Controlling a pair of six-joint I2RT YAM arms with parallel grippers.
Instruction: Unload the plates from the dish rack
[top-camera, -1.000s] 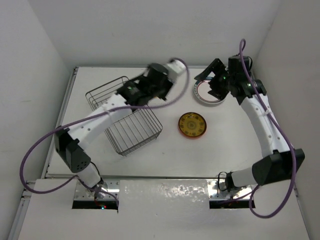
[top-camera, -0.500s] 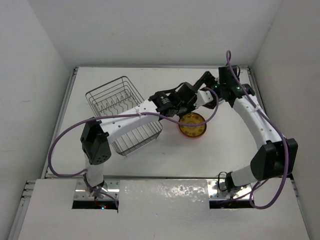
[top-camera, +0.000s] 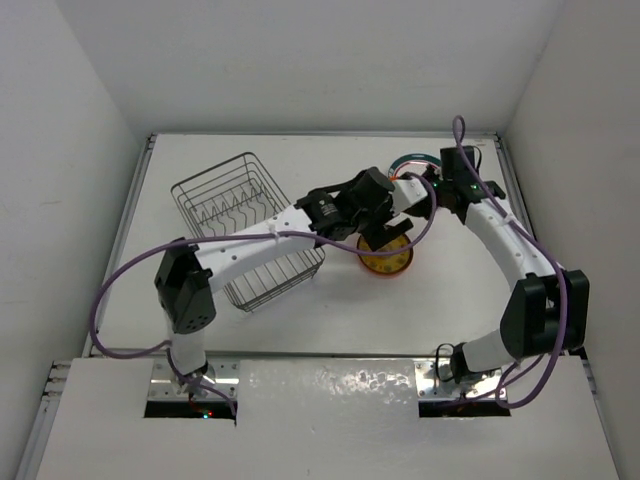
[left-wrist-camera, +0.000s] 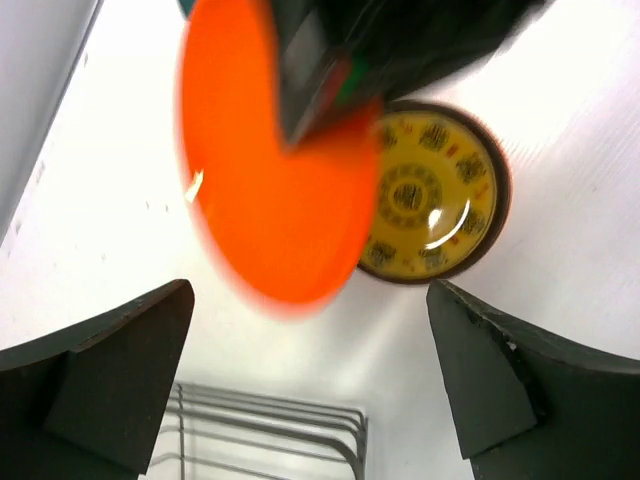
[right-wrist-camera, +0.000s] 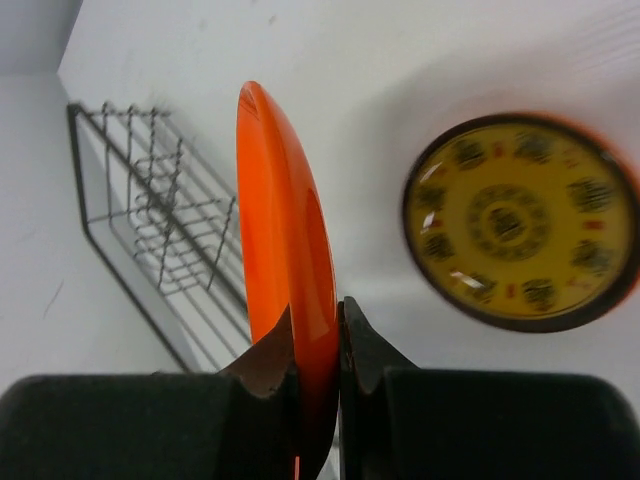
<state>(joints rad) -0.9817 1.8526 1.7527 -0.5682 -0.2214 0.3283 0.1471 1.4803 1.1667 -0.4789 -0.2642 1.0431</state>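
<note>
Since a second ago, the left claw has been swung from behind and to the right of the rack to the middle of the tabletop. The right claw has been brought in to meet it.

The left claw is now spread wide, and nothing is held between its fingers. The right claw is pinched onto the rim of the orange plate. That plate is held up on its edge in the air.

In the left wrist view, the orange plate is seen partly in front of the yellow plate. The yellow plate is laid flat on the tabletop, to the right of the rack. In the top view, both claws are seen close together over the yellow plate. A plate with a teal rim is seen behind the right claw, mostly hidden.
</note>
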